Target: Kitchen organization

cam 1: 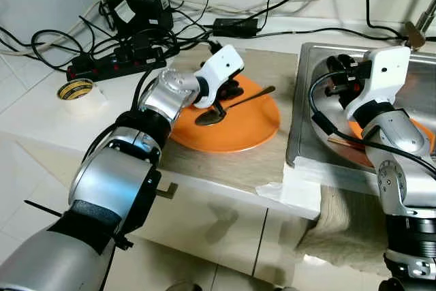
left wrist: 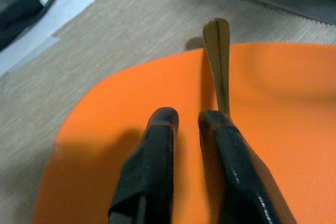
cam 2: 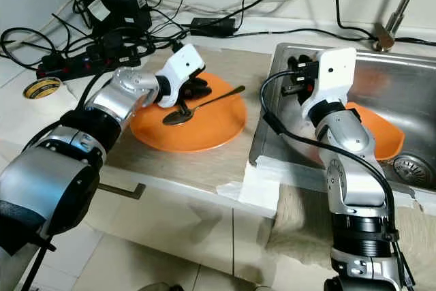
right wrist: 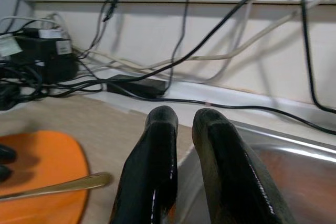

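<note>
Silver shoulder and upper-arm shells of the left arm sit closest to the head camera, and from them the arm reaches out over the orange plate (cam 1: 245, 131) that lies on the beige counter mat (cam 1: 272, 66). Taking that plate as the landmark: the left gripper (cam 1: 228, 93) hangs low over its far-left part, and a metal spoon (cam 1: 231, 108) lies across its middle, bowl toward the gripper and handle angling off toward the sink side. From the left wrist the fingers (left wrist: 152, 171) stand nearly together with a narrow gap and nothing between them; the spoon handle runs out past one fingertip, so the spoon looks unheld, lying on the plate. Beyond the plate's right rim is the steel sink (cam 2: 272, 127), where the right gripper (cam 2: 294, 81) hovers over the far-left corner, fingers almost closed on nothing, with a second orange dish (cam 2: 385, 134) in the basin beside it. Off the plate's far-left side a black power strip (cam 1: 112, 65) and a roll of tape (cam 1: 76, 90) sit on the white counter. The step in hand seems to be picking the spoon off the plate; that calls for spreading the fingers a little and straddling the handle before closing.
</note>
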You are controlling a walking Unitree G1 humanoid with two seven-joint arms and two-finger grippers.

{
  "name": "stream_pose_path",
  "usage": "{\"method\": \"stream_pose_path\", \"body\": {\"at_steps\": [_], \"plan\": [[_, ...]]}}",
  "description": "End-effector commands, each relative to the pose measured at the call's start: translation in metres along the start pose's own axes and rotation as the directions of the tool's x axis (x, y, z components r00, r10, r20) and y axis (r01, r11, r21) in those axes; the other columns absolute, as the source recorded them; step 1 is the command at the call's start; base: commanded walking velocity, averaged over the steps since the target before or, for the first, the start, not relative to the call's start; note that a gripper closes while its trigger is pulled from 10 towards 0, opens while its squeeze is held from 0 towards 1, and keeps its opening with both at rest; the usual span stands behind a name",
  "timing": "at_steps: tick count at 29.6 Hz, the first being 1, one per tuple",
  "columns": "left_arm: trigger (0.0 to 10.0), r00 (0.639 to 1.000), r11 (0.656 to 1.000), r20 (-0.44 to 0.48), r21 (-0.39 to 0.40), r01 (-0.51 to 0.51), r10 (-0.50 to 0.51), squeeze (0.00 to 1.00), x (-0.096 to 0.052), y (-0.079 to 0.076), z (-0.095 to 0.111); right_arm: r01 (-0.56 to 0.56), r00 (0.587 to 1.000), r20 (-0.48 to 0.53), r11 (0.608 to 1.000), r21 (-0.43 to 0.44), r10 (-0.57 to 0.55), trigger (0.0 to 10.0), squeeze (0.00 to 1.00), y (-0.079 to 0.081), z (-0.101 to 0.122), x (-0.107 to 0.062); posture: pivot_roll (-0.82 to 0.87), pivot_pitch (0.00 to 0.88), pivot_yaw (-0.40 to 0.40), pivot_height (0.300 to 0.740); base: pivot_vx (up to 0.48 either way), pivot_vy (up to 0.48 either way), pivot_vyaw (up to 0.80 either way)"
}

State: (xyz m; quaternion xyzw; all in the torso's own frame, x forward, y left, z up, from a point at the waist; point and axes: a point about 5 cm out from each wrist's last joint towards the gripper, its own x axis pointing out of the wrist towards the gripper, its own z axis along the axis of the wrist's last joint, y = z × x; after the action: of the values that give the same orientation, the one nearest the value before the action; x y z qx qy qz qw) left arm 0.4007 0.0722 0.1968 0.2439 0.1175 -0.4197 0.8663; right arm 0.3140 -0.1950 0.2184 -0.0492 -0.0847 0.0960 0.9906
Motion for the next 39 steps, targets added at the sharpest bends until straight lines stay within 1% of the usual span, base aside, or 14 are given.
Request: {"method": "stream_pose_path", "body": {"at_steps": [1, 7, 8, 10, 14, 16, 17, 18, 23, 26, 33, 34, 35, 39], "plan": [[10.0, 1.000, 1.000, -0.018, -0.011, -0.012, 0.012, 1.00, -0.001, 0.001, -0.004, -0.020, 1.000, -0.008, 1.000, -0.002, 0.020, 10.0, 0.00, 0.003, 0.001, -0.001, -0.13, 0.000, 0.094, 0.740, 0.000, 0.000, 0.00], [10.0, 0.999, 0.999, -0.038, -0.024, -0.023, 0.022, 1.00, -0.005, 0.005, -0.010, -0.053, 0.999, -0.008, 0.999, -0.009, 0.053, 10.0, 0.00, 0.011, 0.002, 0.002, -0.11, 0.000, 0.068, 0.740, 0.000, 0.000, 0.00], [10.0, 0.999, 0.999, -0.038, -0.024, -0.023, 0.022, 1.00, -0.005, 0.005, -0.010, -0.053, 0.999, -0.008, 0.999, -0.009, 0.053, 10.0, 0.00, 0.011, 0.002, 0.002, -0.11, 0.000, 0.068, 0.740, 0.000, 0.000, 0.00], [10.0, 0.999, 0.998, -0.036, -0.052, -0.035, 0.033, 1.00, -0.006, 0.007, -0.011, -0.061, 0.998, -0.018, 0.998, -0.016, 0.061, 10.0, 0.00, 0.011, 0.002, 0.003, -0.11, 0.000, 0.060, 0.740, 0.000, 0.000, 0.00], [10.0, 0.999, 0.998, -0.042, -0.053, -0.018, 0.016, 1.00, -0.006, 0.006, -0.013, -0.074, 0.997, -0.017, 0.997, -0.023, 0.073, 10.0, 0.00, 0.012, 0.004, 0.004, -0.10, 0.000, 0.058, 0.740, 0.000, 0.000, 0.00], [10.0, 0.998, 0.998, -0.062, -0.057, -0.001, -0.003, 1.00, -0.005, 0.003, -0.018, -0.069, 0.998, -0.016, 0.997, -0.017, 0.069, 10.0, 0.00, 0.010, 0.004, 0.006, -0.10, 0.000, 0.056, 0.740, 0.000, 0.000, 0.00], [10.0, 0.998, 0.998, -0.068, -0.059, 0.003, -0.007, 0.07, -0.005, 0.002, -0.019, -0.069, 0.997, -0.016, 0.997, -0.016, 0.069, 10.0, 0.00, 0.010, 0.005, 0.007, -0.10, 0.000, 0.056, 0.740, 0.000, 0.000, 0.00], [10.0, 0.997, 0.998, -0.072, -0.060, 0.004, -0.008, 0.00, -0.005, 0.002, -0.020, -0.070, 0.997, -0.015, 0.997, -0.016, 0.070, 10.0, 0.00, 0.010, 0.005, 0.007, -0.10, 0.000, 0.056, 0.740, 0.000, 0.000, 0.00], [10.0, 0.997, 0.996, -0.071, -0.092, 0.018, -0.025, 0.00, -0.005, 0.000, -0.021, -0.083, 0.997, -0.009, 0.996, -0.018, 0.083, 10.0, 0.00, 0.013, 0.006, 0.010, -0.09, 0.000, 0.057, 0.740, 0.000, 0.000, 0.00], [10.0, 0.997, 0.992, -0.058, -0.125, 0.034, -0.041, 0.00, -0.004, -0.001, -0.019, -0.076, 0.997, -0.006, 0.997, -0.021, 0.076, 10.0, 0.00, 0.011, 0.007, 0.009, -0.10, 0.000, 0.064, 0.740, 0.000, 0.000, 0.00], [10.0, 0.997, 0.989, -0.051, -0.137, 0.052, -0.059, 0.00, -0.002, -0.004, -0.018, -0.067, 0.998, -0.002, 0.998, -0.021, 0.067, 10.0, 0.00, 0.009, 0.008, 0.009, -0.11, 0.000, 0.069, 0.740, 0.000, 0.000, 0.00], [10.0, 0.998, 0.990, -0.043, -0.137, 0.044, -0.050, 0.00, -0.002, -0.002, -0.016, -0.066, 0.998, -0.003, 0.998, -0.022, 0.066, 10.0, 0.00, 0.009, 0.008, 0.009, -0.11, 0.000, 0.070, 0.740, 0.000, 0.000, 0.00], [10.0, 0.999, 0.993, -0.033, -0.117, 0.020, -0.024, 0.00, -0.004, 0.002, -0.011, -0.065, 0.998, -0.005, 0.998, -0.024, 0.065, 10.0, 0.00, 0.009, 0.008, 0.009, -0.11, 0.000, 0.071, 0.740, 0.000, 0.000, 0.00], [10.0, 0.999, 0.997, -0.015, -0.067, -0.049, 0.048, 0.00, -0.007, 0.010, -0.005, -0.065, 0.998, -0.007, 0.998, -0.024, 0.065, 10.0, 0.00, 0.009, 0.007, 0.008, -0.11, 0.000, 0.072, 0.740, 0.000, 0.000, 0.00]]}}
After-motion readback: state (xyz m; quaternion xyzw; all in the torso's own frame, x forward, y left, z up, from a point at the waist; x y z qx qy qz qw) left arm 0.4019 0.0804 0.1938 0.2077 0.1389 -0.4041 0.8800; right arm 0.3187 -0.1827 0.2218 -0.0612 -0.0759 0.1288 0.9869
